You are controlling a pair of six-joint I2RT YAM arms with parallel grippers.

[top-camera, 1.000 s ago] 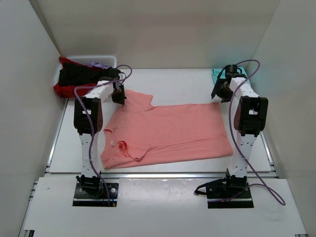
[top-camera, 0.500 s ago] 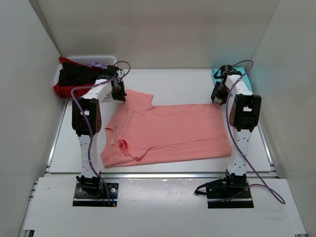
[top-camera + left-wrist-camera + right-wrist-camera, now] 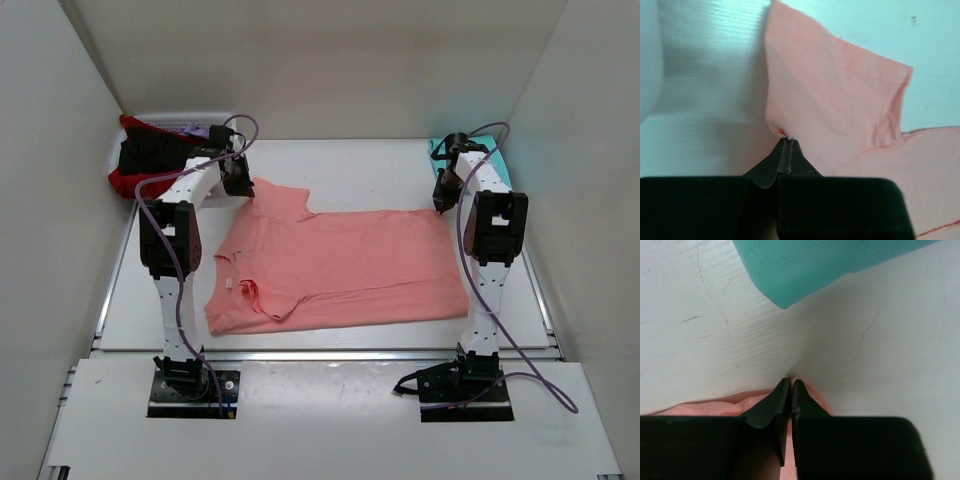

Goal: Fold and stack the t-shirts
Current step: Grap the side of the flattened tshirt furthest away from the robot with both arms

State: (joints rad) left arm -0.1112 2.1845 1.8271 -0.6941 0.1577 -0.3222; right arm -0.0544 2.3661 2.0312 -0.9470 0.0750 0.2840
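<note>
Folding looks barely begun: salmon-pink shirt (image 3: 340, 265) lies spread open. Left gripper (image 3: 785, 142) pinches its sleeve, right gripper (image 3: 791, 383) its hem corner

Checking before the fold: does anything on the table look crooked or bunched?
Yes. The pink shirt lies slanted, and its near sleeve is bunched up. The left gripper and right gripper pinch its far corners.

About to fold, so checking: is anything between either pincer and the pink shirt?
Nothing visible. The left pincer is shut on the salmon shirt at a sleeve edge, the right pincer at its far corner. The turquoise shirt lies apart, beyond the right pincer.
</note>
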